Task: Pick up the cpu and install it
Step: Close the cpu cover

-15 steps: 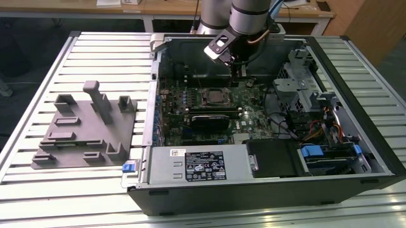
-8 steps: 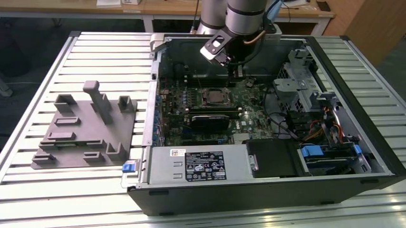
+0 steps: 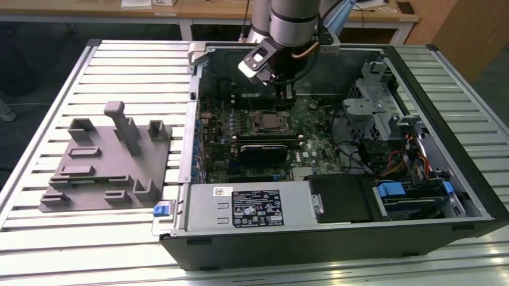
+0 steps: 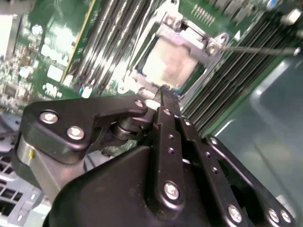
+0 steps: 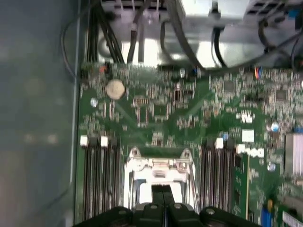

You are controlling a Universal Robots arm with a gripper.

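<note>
- Second wrist view: gripper (image 4: 165,94) with fingers pressed together, tips at the socket frame's (image 4: 189,35) near edge.
- Just beyond the tips, the cpu (image 4: 171,64) lies flat inside that frame.
- Memory slots (image 4: 113,38) hem it in on either side; bare case wall (image 4: 265,118) lies further out.

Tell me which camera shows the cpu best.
The second wrist view: the cpu lies close and silvery in the socket. In the first wrist view the gripper partly covers it; the exterior view shows it from afar.
</note>
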